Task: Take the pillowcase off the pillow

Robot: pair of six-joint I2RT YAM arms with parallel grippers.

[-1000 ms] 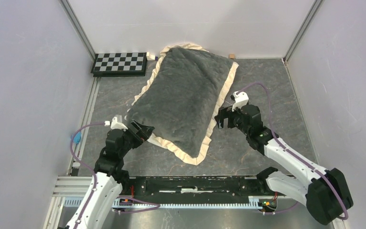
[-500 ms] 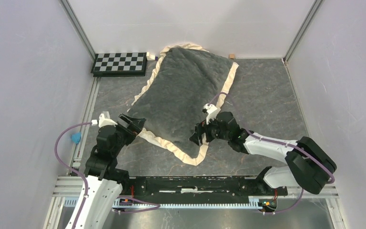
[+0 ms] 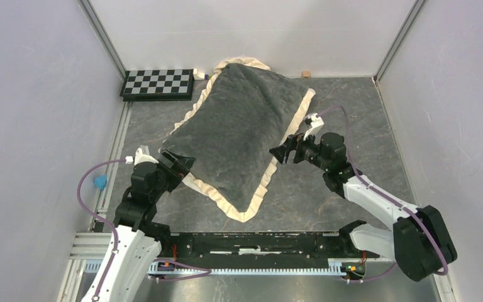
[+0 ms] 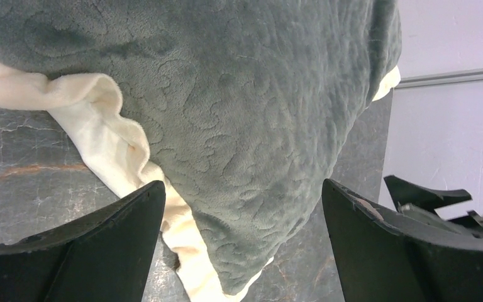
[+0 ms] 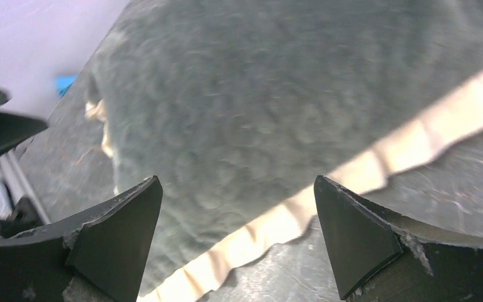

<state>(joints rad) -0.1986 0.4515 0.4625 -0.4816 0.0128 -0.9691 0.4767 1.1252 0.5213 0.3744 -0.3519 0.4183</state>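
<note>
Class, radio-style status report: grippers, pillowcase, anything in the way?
Left gripper open at pillowcase near-left frill. Right gripper open at its right frill. Pillowcase not gripped, pillow not visible. Checkerboard far-left, clear of arms.

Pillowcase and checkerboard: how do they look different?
The pillowcase is big, dark grey and puffy, with a cream frill; the checkerboard is small, flat and covered in black and white squares. The pillowcase lies slanted across the middle of the table; the checkerboard sits in the far left corner. Both lie on the table.
</note>
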